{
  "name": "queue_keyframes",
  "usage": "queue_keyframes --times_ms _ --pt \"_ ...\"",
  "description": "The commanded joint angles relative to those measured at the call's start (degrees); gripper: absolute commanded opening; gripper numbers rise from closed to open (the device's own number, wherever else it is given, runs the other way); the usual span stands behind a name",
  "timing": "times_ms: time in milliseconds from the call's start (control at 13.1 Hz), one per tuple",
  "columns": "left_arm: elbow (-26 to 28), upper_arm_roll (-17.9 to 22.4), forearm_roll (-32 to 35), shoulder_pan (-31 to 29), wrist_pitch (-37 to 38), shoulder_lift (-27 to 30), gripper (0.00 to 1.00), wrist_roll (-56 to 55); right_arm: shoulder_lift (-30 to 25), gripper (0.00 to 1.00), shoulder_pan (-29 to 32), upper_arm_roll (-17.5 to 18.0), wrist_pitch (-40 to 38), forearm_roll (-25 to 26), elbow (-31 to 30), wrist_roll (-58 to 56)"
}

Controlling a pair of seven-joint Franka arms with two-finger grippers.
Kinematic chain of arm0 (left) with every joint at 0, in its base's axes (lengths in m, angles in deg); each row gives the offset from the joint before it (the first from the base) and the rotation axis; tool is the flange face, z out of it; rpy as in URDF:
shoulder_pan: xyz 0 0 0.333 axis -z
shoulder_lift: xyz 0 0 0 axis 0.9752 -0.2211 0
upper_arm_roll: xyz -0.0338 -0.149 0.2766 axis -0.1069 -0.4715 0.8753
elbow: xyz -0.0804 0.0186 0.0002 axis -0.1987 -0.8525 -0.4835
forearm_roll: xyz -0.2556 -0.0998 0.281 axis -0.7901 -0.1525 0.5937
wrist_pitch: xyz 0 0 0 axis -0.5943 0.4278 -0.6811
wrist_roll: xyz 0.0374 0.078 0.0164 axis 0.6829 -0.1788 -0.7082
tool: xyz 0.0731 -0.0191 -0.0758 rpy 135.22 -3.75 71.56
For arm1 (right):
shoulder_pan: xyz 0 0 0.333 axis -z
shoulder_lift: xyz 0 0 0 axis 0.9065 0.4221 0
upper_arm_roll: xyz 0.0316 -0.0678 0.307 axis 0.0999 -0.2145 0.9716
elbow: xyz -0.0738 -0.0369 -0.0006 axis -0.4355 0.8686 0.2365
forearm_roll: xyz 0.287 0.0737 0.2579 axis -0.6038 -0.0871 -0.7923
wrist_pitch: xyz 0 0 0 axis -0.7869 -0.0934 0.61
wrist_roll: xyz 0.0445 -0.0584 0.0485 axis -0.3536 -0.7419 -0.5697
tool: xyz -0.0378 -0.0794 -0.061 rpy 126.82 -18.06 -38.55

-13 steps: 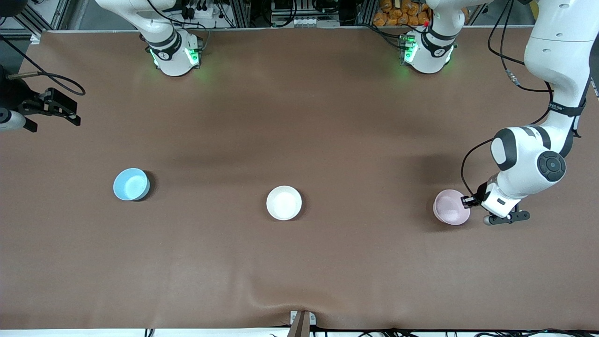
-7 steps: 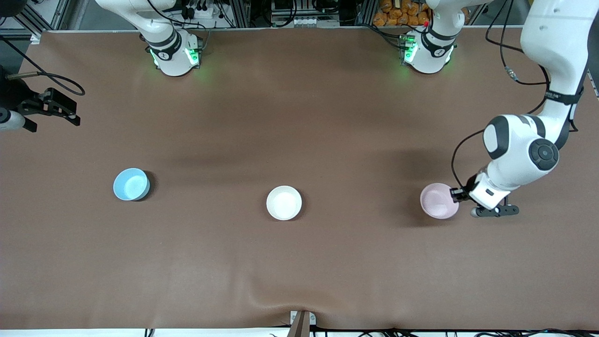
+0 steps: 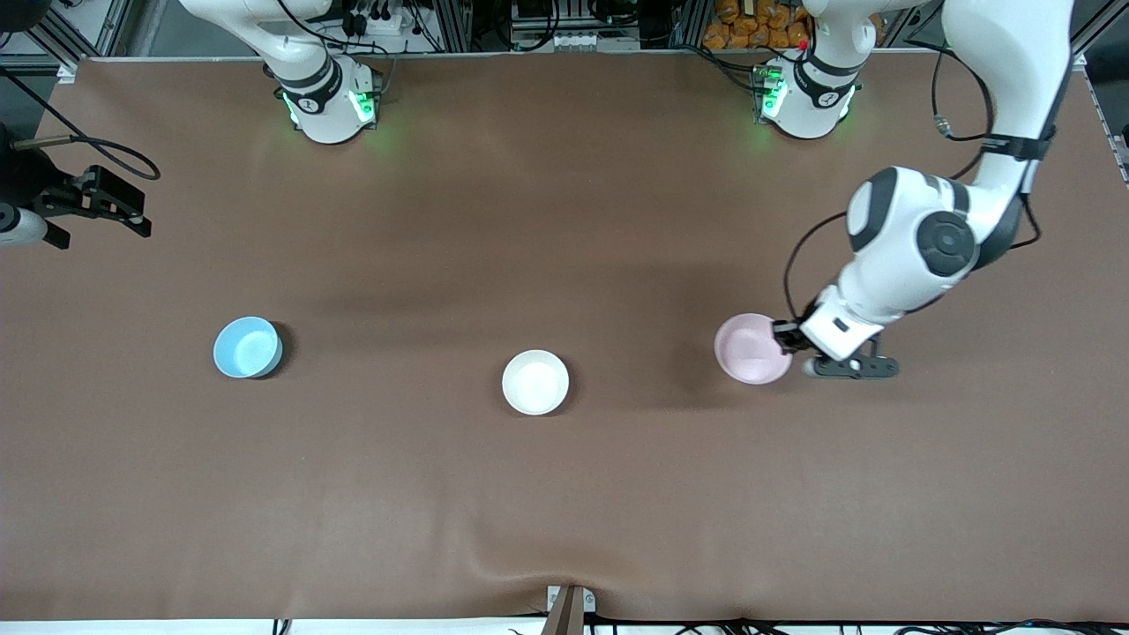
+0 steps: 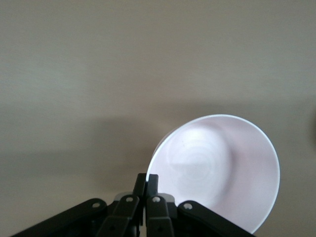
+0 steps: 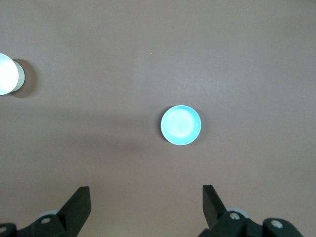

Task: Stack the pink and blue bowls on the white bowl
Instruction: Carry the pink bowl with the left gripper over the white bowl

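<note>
On brown table (image 3: pixel 564 494): two bowls, blue and white.

left claw (image 4: pixel 146 178) pinching pink bowl (image 4: pixel 222 173) rim (fingers together), brown table (image 4: pixel 98 74)

A brown table covering (image 3: pixel 564 220) fills the front view, rippled at six o'clock above a small metal bracket (image 3: pixel 569 604). Aluminium framing (image 3: pixel 459 22) and cables (image 3: pixel 564 35) are seen at twelve o'clock, orange packets (image 3: pixel 758 26) at one o'clock.
</note>
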Motion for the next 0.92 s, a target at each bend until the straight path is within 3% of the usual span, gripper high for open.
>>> queue_keyframes --times_ms 0,230,613,843 --pt "-3.0 -2.0 -0.4 3.1 0.3 -0.8 0.00 -7.0 -0.7 1.00 -0.5 -0.5 -0.5 -0.9 0.1 0.3" --pt "-6.6 -1.9 -0.3 9.4 0.3 -3.4 0.00 -11.6 -0.7 1.00 -0.5 -0.5 -0.3 -0.9 0.1 0.3" --pt "-18.5 -1.1 0.6 18.8 0.3 -13.6 0.00 -20.4 -0.7 1.00 -0.4 -0.5 -0.4 -0.9 0.1 0.3" --pt "-23.8 2.1 2.2 25.4 0.3 -17.7 0.00 -22.7 -0.7 1.00 -0.5 -0.5 -0.4 -0.9 0.1 0.3"
